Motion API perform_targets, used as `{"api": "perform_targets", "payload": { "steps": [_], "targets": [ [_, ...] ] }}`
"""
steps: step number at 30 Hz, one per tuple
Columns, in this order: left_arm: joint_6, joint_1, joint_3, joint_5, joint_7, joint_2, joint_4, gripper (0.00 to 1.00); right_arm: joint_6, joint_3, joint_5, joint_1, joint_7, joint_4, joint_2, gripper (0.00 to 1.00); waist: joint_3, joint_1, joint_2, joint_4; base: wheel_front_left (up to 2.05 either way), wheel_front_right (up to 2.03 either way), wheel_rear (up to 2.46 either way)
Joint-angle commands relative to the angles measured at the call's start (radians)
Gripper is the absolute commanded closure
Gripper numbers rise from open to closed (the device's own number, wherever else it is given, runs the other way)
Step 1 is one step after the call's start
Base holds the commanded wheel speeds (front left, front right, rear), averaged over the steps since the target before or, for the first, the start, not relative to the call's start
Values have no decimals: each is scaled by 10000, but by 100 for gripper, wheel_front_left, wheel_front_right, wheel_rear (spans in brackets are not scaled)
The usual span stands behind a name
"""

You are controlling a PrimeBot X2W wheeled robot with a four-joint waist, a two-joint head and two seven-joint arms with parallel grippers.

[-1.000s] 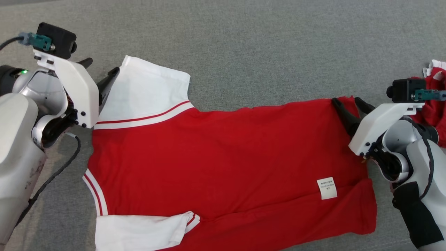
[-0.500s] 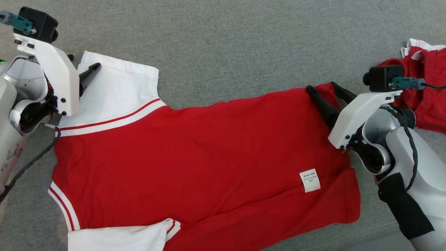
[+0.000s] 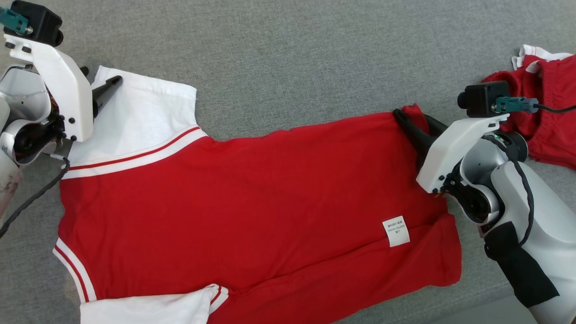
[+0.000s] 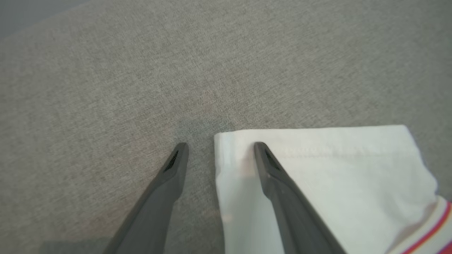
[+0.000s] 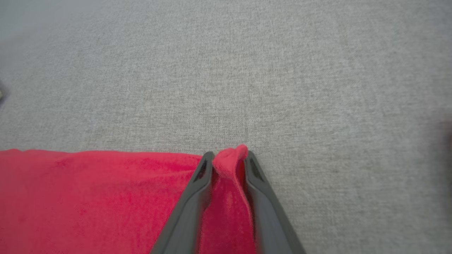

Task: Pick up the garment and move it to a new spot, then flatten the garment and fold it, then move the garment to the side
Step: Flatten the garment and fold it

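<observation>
One grey fabric surface (image 3: pixel 315 54) beneath red garment (image 3: pixel 252 198)

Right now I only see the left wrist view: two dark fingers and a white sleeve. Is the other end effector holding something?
Observer: Yes. The right end effector pinches a bunched hem corner of the shirt.
Operator: Is the whole shirt white?
Observer: No, its body is red.
Operator: Is anything else lying around?
Observer: A second red garment lies crumpled on the grey surface, past the right arm.
</observation>
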Motion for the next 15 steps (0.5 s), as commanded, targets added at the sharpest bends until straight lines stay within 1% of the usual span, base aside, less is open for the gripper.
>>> {"api": "perform_targets", "payload": {
  "steps": [1,2,3,4,8,14,15],
  "targets": [
    [-17,22,-257,-99,65,-3,87,16,3,155,68,52,70,78,55,66,55,0,0,-40,0,0,0],
    [-17,9,-347,-179,81,19,100,38,3,171,64,38,52,47,64,72,70,0,0,-60,0,0,0],
    [-17,14,-460,-278,135,34,93,65,3,187,60,32,26,18,63,96,76,0,0,-79,0,0,0],
    [-17,-5,-552,-344,135,65,83,100,3,195,67,22,-5,-10,58,100,79,0,0,-93,0,0,0],
    [-16,-100,-890,-613,29,186,14,100,2,199,64,65,-168,-22,-2,100,-29,0,0,-96,0,0,0],
    [-16,-235,-1189,-948,-670,292,-36,100,2,124,130,212,-566,151,-85,100,-544,0,0,47,0,0,0],
    [-16,-211,-1310,-1048,-855,305,-69,100,2,70,145,264,-705,273,-110,100,-772,0,0,126,0,0,0]
  ]
}}
